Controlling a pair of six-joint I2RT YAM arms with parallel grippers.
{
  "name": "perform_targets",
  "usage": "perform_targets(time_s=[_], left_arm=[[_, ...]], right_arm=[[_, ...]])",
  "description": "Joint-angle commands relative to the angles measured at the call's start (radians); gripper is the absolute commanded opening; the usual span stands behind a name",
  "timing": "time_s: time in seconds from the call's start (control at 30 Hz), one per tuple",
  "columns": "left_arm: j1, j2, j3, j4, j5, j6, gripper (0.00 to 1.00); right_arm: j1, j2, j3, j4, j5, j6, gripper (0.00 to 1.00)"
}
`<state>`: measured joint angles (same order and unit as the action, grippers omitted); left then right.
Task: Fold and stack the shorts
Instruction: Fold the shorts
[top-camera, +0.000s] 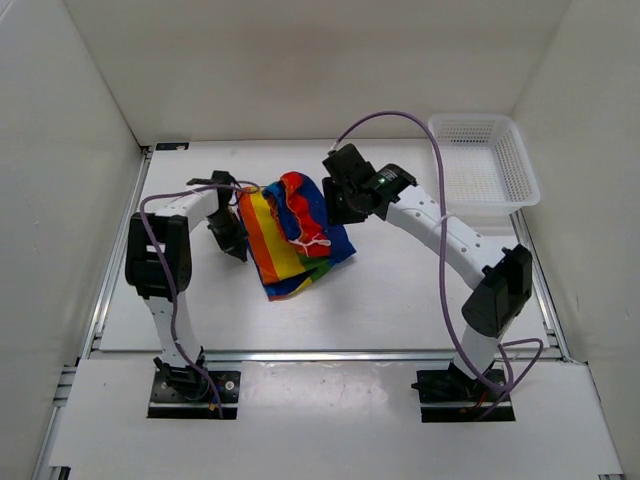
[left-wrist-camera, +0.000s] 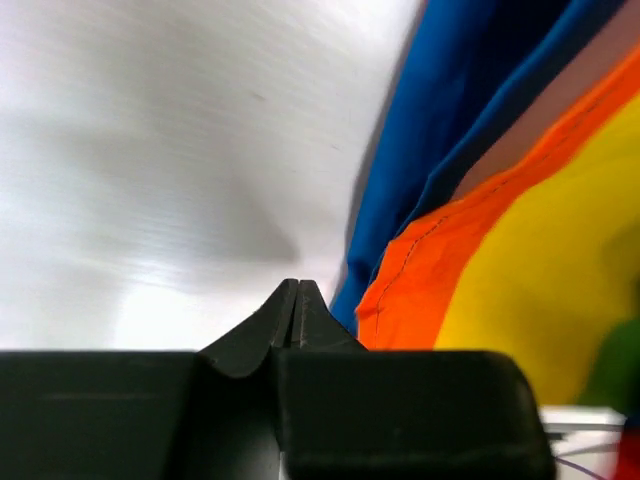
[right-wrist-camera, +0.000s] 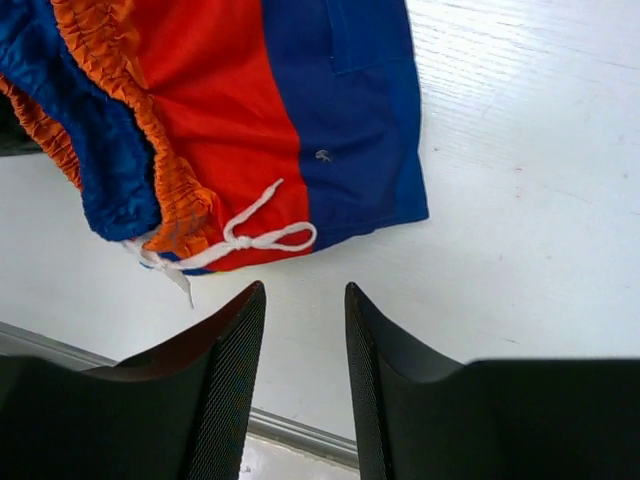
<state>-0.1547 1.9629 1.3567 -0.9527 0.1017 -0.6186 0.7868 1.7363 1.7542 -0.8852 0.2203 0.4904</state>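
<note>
Right end effector (right-wrist-camera: 303, 292) parted, shorts (right-wrist-camera: 240, 100) just beyond, left end effector (left-wrist-camera: 297, 287) closed alongside

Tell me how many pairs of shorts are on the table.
1. The striped shorts lie bunched at the middle of the table. A second pair could hide beneath.

Robot test cell in a lab

White panels (top-camera: 70, 180) are closing in a white table (top-camera: 400, 290) on the left, far and right sides. Metal rails (top-camera: 103, 290) are running along its edges, two arms (top-camera: 160, 255) are sitting bolted at the near edge trailing purple cables (top-camera: 440, 190), and a basket (top-camera: 480, 165) is sitting at the far right corner.
</note>
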Motion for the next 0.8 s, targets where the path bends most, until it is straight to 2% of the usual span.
perform_targets(time_s=[0.0, 0.1, 0.13, 0.17, 0.3, 0.43, 0.53, 0.63, 0.67, 0.77], left_arm=[[0.066, -0.12, 0.106, -0.049, 0.035, 0.043, 0.14], [0.089, -0.142, 0.233, -0.116, 0.059, 0.066, 0.29], [0.089, -0.142, 0.261, -0.132, 0.059, 0.066, 0.39], [0.099, -0.142, 0.284, -0.145, 0.059, 0.066, 0.44], [0.124, -0.179, 0.329, -0.181, 0.059, 0.077, 0.45], [0.164, -0.266, 0.291, -0.181, 0.05, 0.077, 0.42], [0.164, -0.321, 0.253, -0.181, 0.039, 0.077, 0.34], [0.149, -0.363, 0.187, -0.181, 0.05, 0.077, 0.25], [0.149, -0.39, 0.168, -0.167, 0.059, 0.077, 0.19], [0.121, -0.438, 0.096, -0.156, 0.07, 0.077, 0.1]], right_arm=[[-0.006, 0.038, 0.062, 0.042, -0.062, -0.015, 0.43], [-0.006, 0.162, 0.149, 0.051, -0.107, -0.036, 0.41], [-0.006, 0.189, 0.175, 0.051, -0.13, -0.05, 0.41], [-0.006, 0.215, 0.2, 0.051, -0.162, -0.05, 0.39], [-0.006, 0.359, 0.306, 0.063, -0.222, -0.062, 0.36], [0.003, 0.492, 0.406, 0.063, -0.398, -0.076, 0.32], [0.015, 0.558, 0.433, 0.063, -0.429, -0.076, 0.31], [0.015, 0.513, 0.392, 0.072, -0.4, -0.076, 0.31], [0.015, 0.467, 0.378, 0.072, -0.389, -0.076, 0.31], [-0.02, 0.351, 0.306, 0.083, -0.369, -0.085, 0.33]])
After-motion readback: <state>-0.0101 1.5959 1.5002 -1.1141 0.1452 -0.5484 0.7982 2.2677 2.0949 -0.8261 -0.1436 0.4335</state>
